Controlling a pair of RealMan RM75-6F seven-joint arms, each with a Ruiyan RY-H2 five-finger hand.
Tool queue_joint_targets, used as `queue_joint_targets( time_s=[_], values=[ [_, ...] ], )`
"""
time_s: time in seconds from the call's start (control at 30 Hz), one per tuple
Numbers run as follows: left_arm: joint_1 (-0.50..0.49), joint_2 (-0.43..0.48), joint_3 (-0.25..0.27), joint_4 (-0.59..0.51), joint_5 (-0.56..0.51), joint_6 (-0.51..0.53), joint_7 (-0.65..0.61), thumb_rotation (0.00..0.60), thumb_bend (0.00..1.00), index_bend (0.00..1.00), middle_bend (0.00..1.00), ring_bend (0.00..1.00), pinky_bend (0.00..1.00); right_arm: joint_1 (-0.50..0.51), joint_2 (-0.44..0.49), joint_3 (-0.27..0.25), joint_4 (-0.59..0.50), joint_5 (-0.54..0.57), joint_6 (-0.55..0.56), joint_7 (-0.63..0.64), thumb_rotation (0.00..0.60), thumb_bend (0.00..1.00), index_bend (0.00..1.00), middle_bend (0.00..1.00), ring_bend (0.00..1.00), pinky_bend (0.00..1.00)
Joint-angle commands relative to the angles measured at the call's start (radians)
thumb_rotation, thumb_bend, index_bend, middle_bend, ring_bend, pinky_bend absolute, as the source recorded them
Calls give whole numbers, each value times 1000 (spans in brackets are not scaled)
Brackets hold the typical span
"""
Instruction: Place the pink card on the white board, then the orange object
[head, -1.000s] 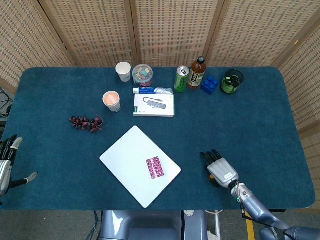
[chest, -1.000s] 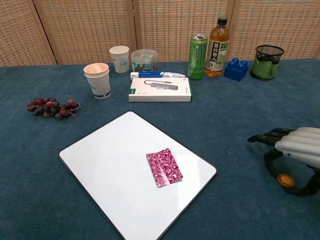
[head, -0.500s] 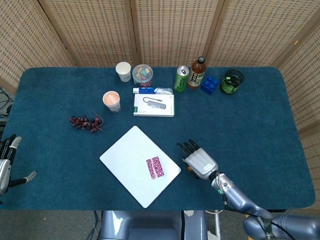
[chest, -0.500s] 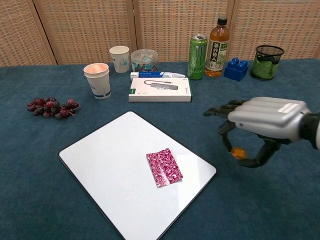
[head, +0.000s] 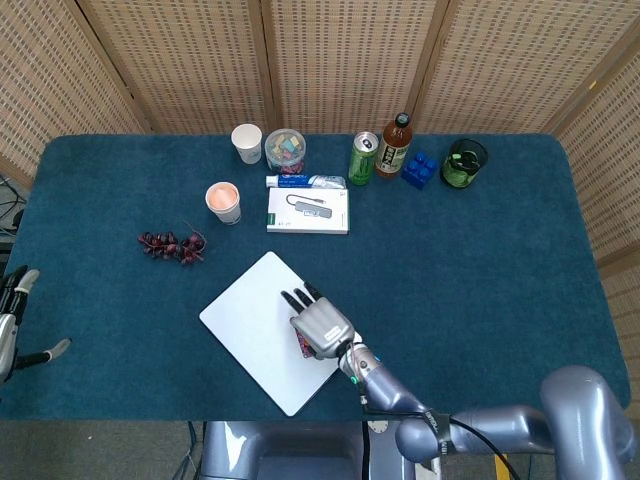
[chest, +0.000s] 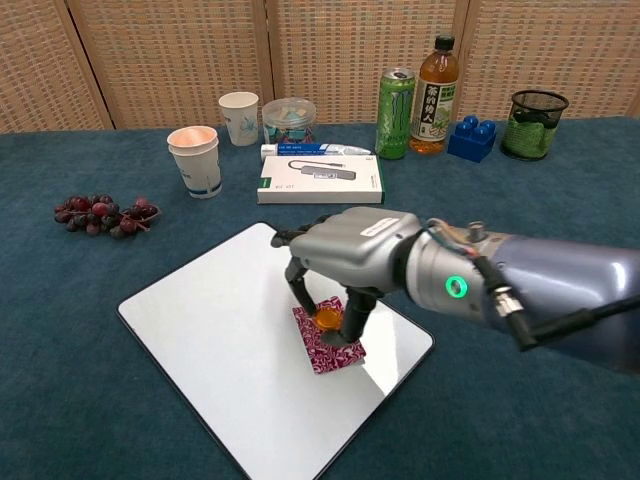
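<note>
Within the last second the right hand (chest: 345, 260) has swept in from the bench's right side, well clear of the white board (chest: 200, 330), to hang directly over it; it carries the orange object (chest: 327, 318), a small disc pinched between thumb and index finger, which now sits just above the pink card (chest: 335, 350). The card already lies on the board, toward its right corner, so the first half of the task looks done; only the release of the disc seems left. Whether the disc touches the card cannot be told from either view. The hand is palm-down, knuckles up, thumb and index finger clamped on the disc, the other three fingers stretched out straight; the forearm runs off to the right of the board. The left hand (head: 10, 315) waits at the bench edge far to the left of the board, fingers apart, holding nothing.
</note>
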Motion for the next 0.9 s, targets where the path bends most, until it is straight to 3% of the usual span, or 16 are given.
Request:
queue_joint_targets(
  time_s=[0.03,0.3,0.37,0.43,0.53,0.77,0.9],
  values=[
    [-1,3,0,1,2,-2,-8,506,0,0,0,0,0,39,-45,12,27,56,41,-44,600,398,509,0,0,0],
    [0,12,2,-1,9,1,-25,509,0,0,0,0,0,66,-59,-9,49,131,83,-75,600,379,488,0,0,0],
    [0,13,3,-1,10,2,-25,506,0,0,0,0,0,69,-55,-13,48,146,86,-78,600,314,397,0,0,0],
    [0,12,3,-2,12,4,-23,506,0,0,0,0,0,74,-49,-17,44,158,91,-81,600,245,236,0,0,0],
    [1,12,3,-3,10,5,-21,506,0,0,0,0,0,80,-41,-18,33,176,103,-85,600,147,106,0,0,0],
    [-1,11,2,-2,10,4,-18,507,0,0,0,0,0,82,-19,-12,7,173,149,-74,600,89,76,0,0,0],
    [0,11,1,1,7,4,-23,508,0,0,0,0,0,61,35,-5,-39,115,184,-30,600,31,69,0,0,0]
  ],
)
